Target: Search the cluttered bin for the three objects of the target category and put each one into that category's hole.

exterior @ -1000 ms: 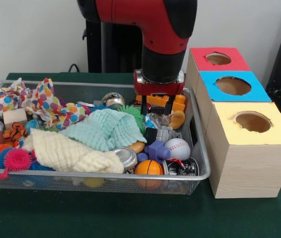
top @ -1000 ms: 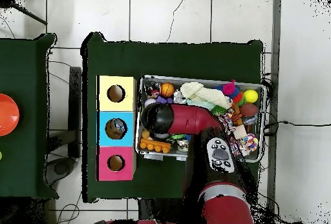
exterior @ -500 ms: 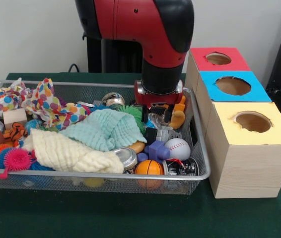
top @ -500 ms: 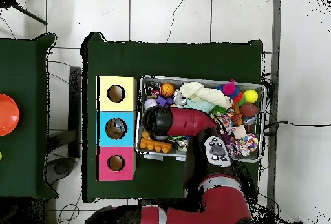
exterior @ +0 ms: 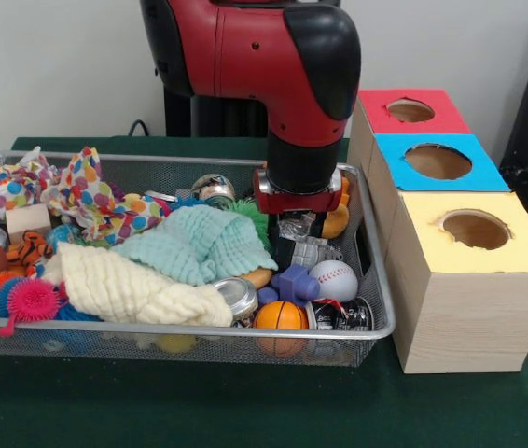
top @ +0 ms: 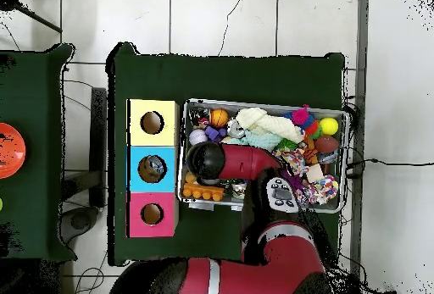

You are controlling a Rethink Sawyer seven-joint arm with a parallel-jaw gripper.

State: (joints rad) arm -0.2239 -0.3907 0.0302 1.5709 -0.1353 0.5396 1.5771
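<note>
The silver wire-mesh bin is full of clutter; in the overhead view its rim frames the same heap. My gripper is down inside the bin's right part, between the mint cloth and the bin's right wall. A crinkly clear plastic bottle shows right under the gripper's red plate, against the gripper. I see no other clear bottle in the bin. In the overhead view the arm hides the gripper.
Three wooden boxes with round holes stand right of the bin: red, blue, yellow. Around the gripper lie a white baseball, a purple block, a small basketball, metal cans and a cream cloth.
The arm has come down: the gripper dropped from above the clutter into the bin's right part, onto the crinkly clear bottle. The bin's other things have not moved.
</note>
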